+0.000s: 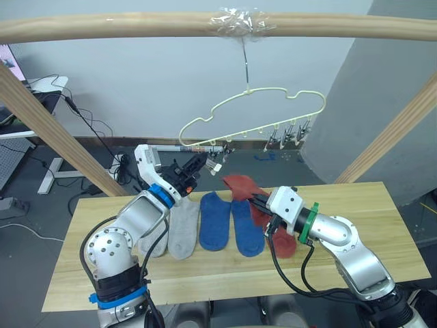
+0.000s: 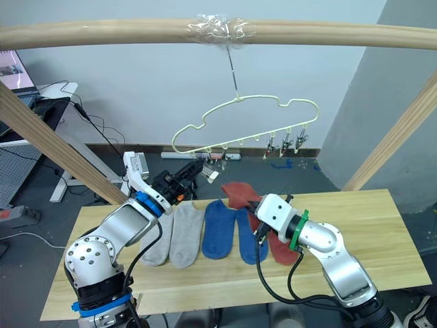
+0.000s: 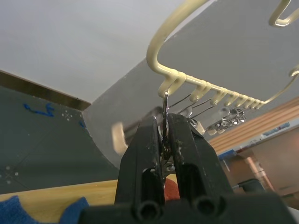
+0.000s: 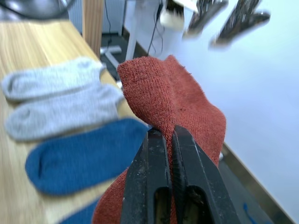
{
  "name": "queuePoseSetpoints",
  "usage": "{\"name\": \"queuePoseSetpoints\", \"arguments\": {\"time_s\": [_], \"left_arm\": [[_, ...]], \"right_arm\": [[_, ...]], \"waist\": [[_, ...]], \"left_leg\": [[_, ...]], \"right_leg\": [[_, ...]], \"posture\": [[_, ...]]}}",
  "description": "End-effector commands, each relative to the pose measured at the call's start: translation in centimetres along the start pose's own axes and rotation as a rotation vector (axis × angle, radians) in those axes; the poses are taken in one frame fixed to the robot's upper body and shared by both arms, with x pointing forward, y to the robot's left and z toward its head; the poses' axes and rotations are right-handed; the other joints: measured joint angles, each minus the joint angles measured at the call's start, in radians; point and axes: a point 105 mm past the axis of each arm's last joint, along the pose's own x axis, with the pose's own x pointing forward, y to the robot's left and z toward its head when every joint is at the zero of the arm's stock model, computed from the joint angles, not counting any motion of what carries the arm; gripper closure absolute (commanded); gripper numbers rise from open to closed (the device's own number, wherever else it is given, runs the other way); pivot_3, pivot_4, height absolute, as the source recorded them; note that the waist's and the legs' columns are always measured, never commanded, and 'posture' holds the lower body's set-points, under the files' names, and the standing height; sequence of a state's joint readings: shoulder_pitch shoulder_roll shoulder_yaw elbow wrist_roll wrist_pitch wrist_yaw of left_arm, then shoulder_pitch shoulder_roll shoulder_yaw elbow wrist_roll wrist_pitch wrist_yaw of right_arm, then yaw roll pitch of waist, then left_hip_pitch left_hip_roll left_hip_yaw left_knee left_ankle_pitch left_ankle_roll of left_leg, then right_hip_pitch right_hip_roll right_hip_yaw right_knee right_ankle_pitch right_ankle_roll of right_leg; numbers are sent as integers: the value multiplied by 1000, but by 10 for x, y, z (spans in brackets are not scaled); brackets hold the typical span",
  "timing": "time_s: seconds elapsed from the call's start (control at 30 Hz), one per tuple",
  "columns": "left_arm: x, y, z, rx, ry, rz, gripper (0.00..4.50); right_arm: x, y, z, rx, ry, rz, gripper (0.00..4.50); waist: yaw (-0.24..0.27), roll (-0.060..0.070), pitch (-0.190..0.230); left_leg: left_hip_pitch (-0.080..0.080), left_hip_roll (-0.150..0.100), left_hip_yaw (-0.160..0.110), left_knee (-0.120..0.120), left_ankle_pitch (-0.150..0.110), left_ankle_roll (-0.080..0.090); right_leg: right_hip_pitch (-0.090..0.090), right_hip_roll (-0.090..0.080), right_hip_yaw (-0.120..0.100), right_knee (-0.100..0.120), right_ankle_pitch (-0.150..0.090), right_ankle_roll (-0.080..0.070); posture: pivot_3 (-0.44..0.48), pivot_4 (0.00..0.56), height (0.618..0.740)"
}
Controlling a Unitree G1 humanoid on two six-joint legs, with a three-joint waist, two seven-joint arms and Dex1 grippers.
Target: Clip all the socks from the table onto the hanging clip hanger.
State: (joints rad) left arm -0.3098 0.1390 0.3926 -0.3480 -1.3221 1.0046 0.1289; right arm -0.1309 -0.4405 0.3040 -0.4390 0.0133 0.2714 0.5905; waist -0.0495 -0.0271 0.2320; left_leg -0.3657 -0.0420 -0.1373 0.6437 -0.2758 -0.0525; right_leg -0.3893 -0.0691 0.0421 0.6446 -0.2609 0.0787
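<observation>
The pale yellow clip hanger [image 1: 252, 109] hangs from the top wooden pole. My left gripper [image 1: 205, 162] is raised to the hanger's left end and is shut on a grey metal clip [image 3: 165, 105]. On the table [image 1: 369, 219] lie two light grey socks [image 1: 183, 229] and two blue socks [image 1: 216, 220] side by side. My right gripper [image 4: 162, 133] is shut on a rust red sock [image 1: 240, 186], whose pinched fabric folds upward. A second rust red sock [image 1: 283, 242] lies under my right forearm.
Three free clips [image 1: 290, 133] dangle at the hanger's right end. A horizontal wooden pole [image 1: 136, 26] crosses overhead, and slanted poles stand at the left [image 1: 54, 130] and right [image 1: 389, 137]. A desk with cables sits behind on the left.
</observation>
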Motion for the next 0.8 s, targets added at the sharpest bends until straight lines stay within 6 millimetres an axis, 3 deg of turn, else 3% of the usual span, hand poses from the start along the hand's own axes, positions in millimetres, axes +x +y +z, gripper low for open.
{"name": "queuePoseSetpoints", "arguments": {"time_s": [0.03, 0.57, 0.8], "left_arm": [[1, -7, -4, -16, 24, -23, 4500], [-4, -2, -7, -29, 34, -2, 4500], [-1, 1, 2, -88, -11, 8, 4500]], "right_arm": [[-2, 0, 19, -48, -70, -10, 4468], [-9, -3, 28, -43, -117, -24, 4468], [-13, -1, 29, -30, -128, -17, 4468]], "waist": [[1, 0, 0], [2, 0, 0], [2, 1, 1]], "left_leg": [[0, 0, 0, 0, 0, 0], [0, -1, 1, -1, -1, 0], [0, -1, 1, -1, -2, 1]], "right_leg": [[0, 0, 0, 0, 0, 0], [0, 0, 0, 0, 0, 0], [0, 0, 0, -1, 0, 0]], "posture": [[-77, 229, 740], [-76, 232, 740], [-83, 232, 740]]}}
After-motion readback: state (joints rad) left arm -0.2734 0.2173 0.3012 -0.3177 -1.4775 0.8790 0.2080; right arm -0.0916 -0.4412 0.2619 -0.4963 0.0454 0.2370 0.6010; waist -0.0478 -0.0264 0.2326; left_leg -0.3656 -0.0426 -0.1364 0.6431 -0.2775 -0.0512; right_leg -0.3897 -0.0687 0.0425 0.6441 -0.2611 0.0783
